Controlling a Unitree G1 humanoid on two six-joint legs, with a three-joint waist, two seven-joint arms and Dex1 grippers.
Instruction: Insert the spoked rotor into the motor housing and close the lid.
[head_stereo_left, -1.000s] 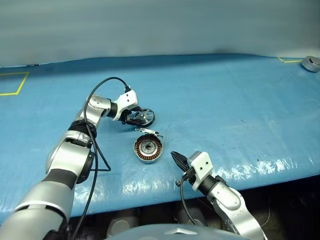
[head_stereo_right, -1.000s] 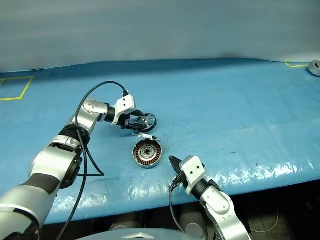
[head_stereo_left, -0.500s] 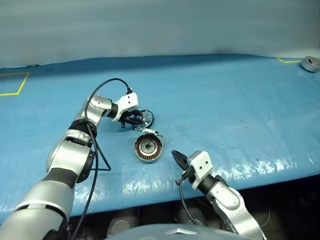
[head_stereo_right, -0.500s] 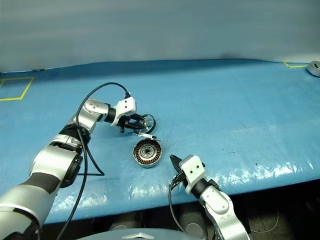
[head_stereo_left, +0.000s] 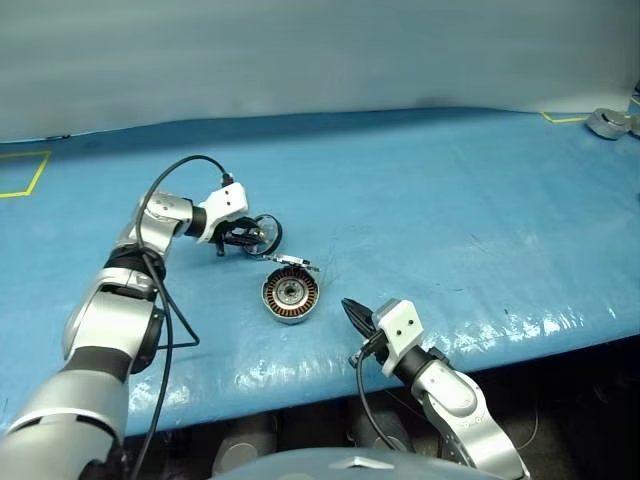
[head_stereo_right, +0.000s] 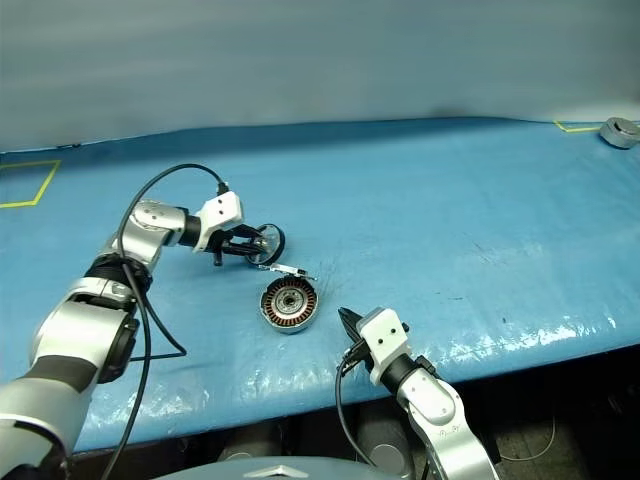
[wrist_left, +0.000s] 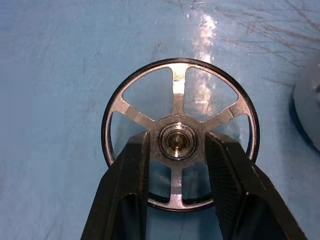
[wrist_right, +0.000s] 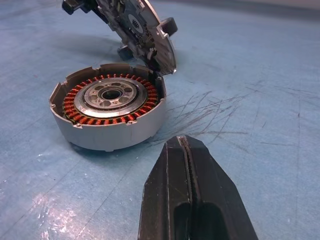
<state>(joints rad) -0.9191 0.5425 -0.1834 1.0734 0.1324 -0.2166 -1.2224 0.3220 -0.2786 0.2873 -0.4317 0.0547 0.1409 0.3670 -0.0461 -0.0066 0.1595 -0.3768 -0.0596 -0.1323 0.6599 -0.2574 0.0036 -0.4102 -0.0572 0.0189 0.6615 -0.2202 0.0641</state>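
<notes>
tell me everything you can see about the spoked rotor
The spoked rotor is a thin silver metal wheel with a dark outer rim, flat spokes and a round bearing hub at its centre. It looks clean and undamaged. The left gripper is closed on it, one black finger on each side of the hub, holding it up on edge over the blue table cover, apart from the motor housing.

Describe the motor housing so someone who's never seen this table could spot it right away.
On the blue table, look near the front edge, between the two robot arms. The motor housing is a squat silver ring lying flat, its hinged lid tilted open. Unlike the flat spoked rotor in the left gripper, it has copper-coloured windings around a silver centre.
</notes>
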